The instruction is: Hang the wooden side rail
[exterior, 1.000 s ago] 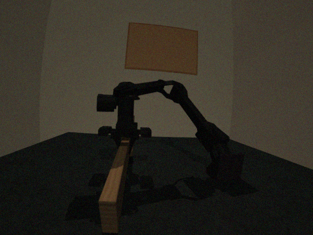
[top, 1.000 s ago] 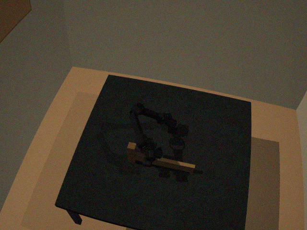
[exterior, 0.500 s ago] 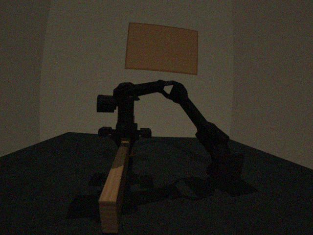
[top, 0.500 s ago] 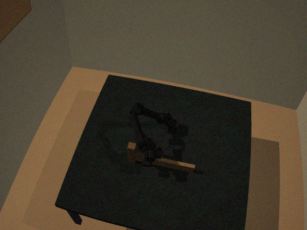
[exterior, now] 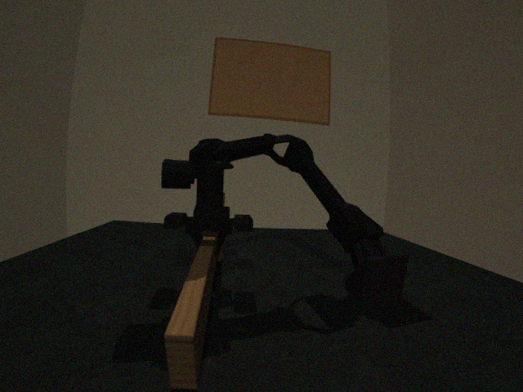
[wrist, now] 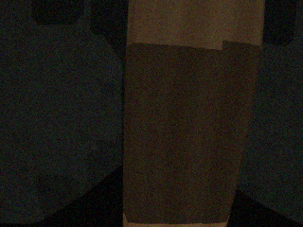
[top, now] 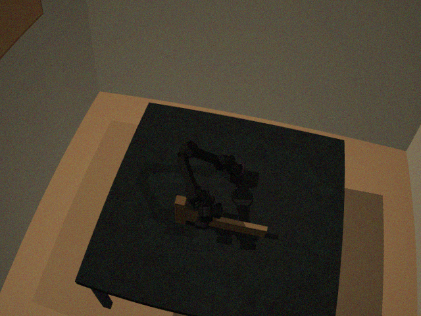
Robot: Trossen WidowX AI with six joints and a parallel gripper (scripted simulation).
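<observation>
The wooden side rail [top: 254, 227] [exterior: 185, 312] [wrist: 189, 132] runs lengthwise away from the headboard post [top: 179, 213], with its narrow edge up. The post stands upright at the rail's left end in the top view. That end looks close against the post; any gap is too dark to judge. The hooks, slot and pins cannot be made out. The rail's far end is low over the table; contact is not clear. My gripper [top: 202, 222] [exterior: 208, 242] points down and is shut on the rail near the post end. In the wrist view the rail passes between the dark fingers.
The dark table [top: 289, 265] [exterior: 63, 295] carries the arm's base [top: 245, 179] [exterior: 376, 269], behind the rail in the top view. The arm arches from the base over to the rail. Its shadows fall around the rail. An orange panel [exterior: 270, 82] is on the wall.
</observation>
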